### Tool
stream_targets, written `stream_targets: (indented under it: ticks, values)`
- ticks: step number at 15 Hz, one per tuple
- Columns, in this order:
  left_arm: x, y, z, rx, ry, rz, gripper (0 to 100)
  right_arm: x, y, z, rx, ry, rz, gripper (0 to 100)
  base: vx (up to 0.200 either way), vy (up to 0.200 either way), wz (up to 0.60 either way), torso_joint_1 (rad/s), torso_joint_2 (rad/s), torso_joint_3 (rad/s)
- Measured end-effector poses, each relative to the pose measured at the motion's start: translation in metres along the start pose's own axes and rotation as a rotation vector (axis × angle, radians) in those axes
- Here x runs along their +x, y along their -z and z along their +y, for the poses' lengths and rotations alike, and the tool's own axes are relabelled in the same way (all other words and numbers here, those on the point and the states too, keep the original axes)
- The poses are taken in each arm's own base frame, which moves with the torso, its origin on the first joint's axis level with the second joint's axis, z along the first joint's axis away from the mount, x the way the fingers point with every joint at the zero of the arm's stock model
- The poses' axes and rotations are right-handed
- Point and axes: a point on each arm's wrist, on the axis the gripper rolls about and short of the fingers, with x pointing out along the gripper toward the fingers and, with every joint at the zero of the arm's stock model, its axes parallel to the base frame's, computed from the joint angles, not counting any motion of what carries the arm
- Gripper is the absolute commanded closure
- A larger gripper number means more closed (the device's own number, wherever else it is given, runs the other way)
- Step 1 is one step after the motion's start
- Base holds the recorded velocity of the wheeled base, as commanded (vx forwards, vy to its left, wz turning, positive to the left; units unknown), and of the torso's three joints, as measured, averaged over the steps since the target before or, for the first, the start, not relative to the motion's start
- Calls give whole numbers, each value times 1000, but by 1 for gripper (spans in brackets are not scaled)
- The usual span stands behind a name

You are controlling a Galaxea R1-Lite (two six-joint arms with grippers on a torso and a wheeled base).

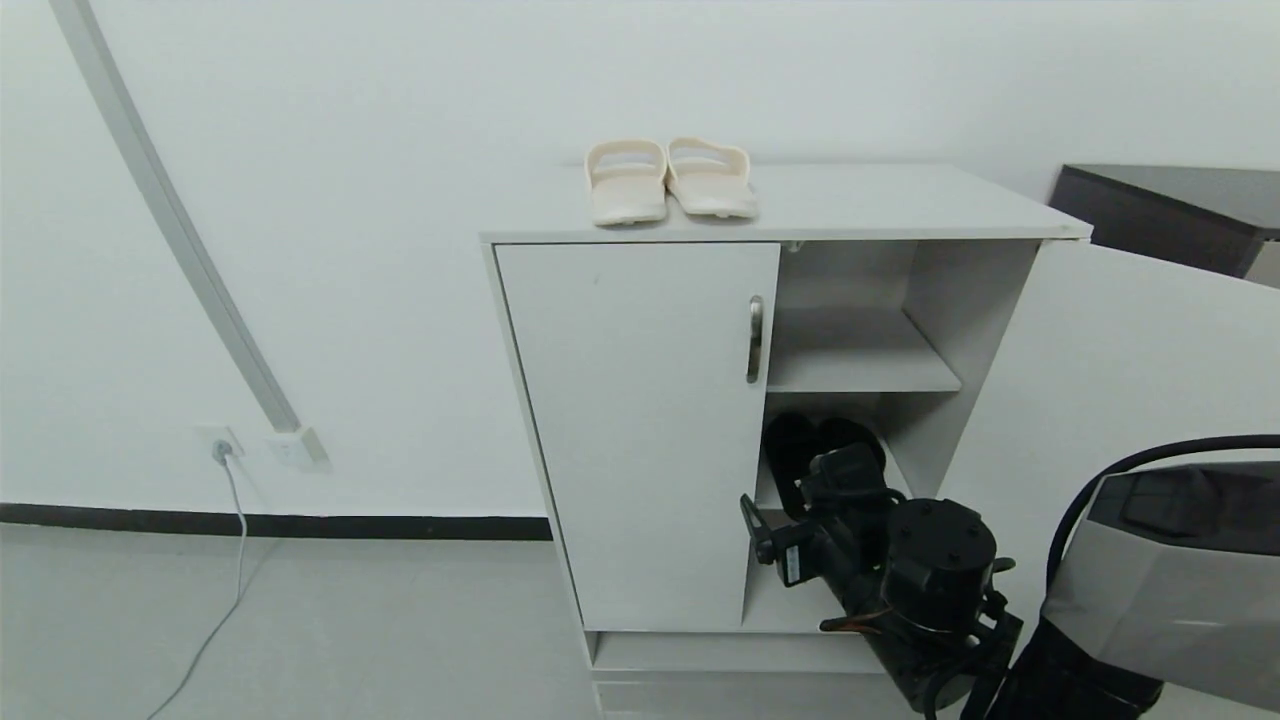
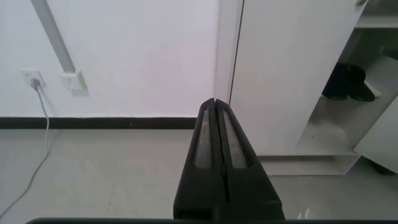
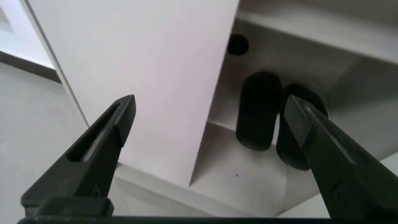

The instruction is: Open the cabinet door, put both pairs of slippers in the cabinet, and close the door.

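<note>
A cream pair of slippers (image 1: pixel 668 180) lies side by side on top of the white cabinet (image 1: pixel 900 205). The cabinet's right door (image 1: pixel 1120 370) is swung open; the left door (image 1: pixel 640 430) with its metal handle (image 1: pixel 754 340) is closed. A black pair of slippers (image 1: pixel 815 445) (image 3: pixel 277 121) (image 2: pixel 349 82) rests on the lower shelf inside. My right gripper (image 3: pixel 208 134) hangs open just in front of that shelf, nothing between its fingers. My left gripper (image 2: pixel 215 106) is shut and empty, low, facing the floor left of the cabinet.
The shelf (image 1: pixel 860 365) above the black slippers is bare. A wall socket with a grey cable (image 1: pixel 222 450) and a slanted conduit (image 1: pixel 170 220) are on the wall to the left. A dark table (image 1: pixel 1170 210) stands at the far right.
</note>
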Motion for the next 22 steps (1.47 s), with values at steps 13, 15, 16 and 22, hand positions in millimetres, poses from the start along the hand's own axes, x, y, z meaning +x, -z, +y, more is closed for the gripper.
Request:
stream_targets:
  ticks: [13,15,16,22]
  values:
    - [0,0,0,0,0,0,100,0,0,0,0,0,1,0,0,0,0,178,-491,-316]
    - [0,0,0,0,0,0,100,0,0,0,0,0,0,0,0,0,0,227,-532,-315]
    - [0,0,0,0,0,0,100,0,0,0,2,0,-2,0,0,0,0,227,-544,-315]
    - [0,0,0,-2,-3,0,100,0,-1,0,4,-1,-8,0,0,0,0,254,-587,-330]
